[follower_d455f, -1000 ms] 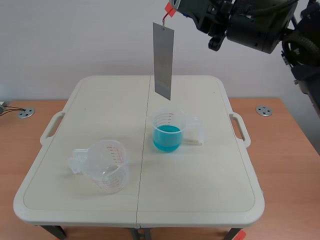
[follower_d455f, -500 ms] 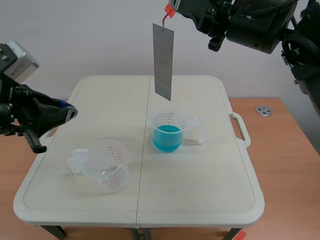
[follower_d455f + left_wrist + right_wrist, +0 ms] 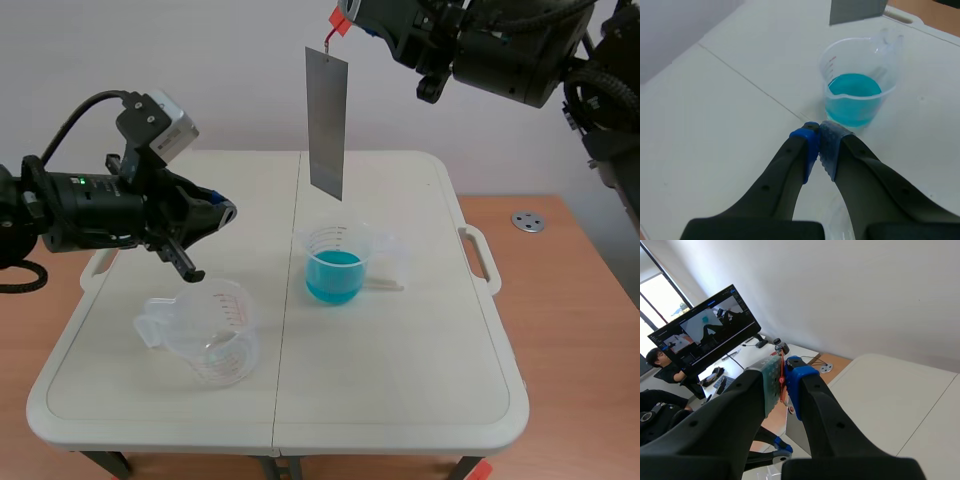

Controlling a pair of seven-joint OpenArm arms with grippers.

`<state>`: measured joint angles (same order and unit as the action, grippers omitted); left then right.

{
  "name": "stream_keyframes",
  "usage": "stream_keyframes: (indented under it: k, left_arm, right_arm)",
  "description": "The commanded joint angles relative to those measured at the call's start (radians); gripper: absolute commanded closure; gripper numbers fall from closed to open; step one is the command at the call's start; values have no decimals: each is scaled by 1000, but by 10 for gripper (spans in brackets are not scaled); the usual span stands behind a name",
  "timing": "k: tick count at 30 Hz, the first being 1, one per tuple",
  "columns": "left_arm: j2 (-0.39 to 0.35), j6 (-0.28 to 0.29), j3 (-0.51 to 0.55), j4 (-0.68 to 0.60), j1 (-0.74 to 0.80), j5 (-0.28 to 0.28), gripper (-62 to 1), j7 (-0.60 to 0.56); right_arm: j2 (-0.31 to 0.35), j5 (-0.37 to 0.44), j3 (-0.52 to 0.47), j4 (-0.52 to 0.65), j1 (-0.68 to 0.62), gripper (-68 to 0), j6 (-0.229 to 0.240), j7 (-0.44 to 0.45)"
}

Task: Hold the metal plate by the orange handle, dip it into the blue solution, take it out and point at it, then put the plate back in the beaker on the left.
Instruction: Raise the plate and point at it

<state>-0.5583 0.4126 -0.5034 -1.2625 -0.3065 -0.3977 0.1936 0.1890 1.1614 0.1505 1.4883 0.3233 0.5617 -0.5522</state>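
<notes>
Two clear plastic beakers stand on the tabletop [image 3: 400, 360]: one beaker of blue solution [image 3: 333, 264] and one empty beaker [image 3: 208, 330]. There is one metal plate [image 3: 326, 122], and it carries one orange handle [image 3: 338, 20] at its upper end. Two black robot arms are in view, so two grippers: one left gripper [image 3: 816, 131] and one right gripper [image 3: 782, 371], each with two fingers. The single tabletop is made of two halves joined at one seam. Two round metal discs lie on the wooden surface beside it. The right wrist view adds one monitor [image 3: 705, 327] and one seated person [image 3: 662, 365].

Front overview, close left wrist view, sharing blue beaker [image 3: 333, 265]
</notes>
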Motion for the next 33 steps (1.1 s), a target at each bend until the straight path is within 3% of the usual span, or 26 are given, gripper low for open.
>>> stream_keyframes:
  k: [1,16,33]
  left_arm:
    - [11,-6,0,-6,-26,5,-16,-13]
    - [154,-21,-4,45,-66,156,-16,-19]
    - [183,-31,-13,45,-71,181,-16,-16]
  right_arm:
    - [7,29,-2,26,26,-15,-1,11]
    - [7,29,-2,26,26,-15,-4,3]
    - [5,29,-2,26,26,-15,-5,0]
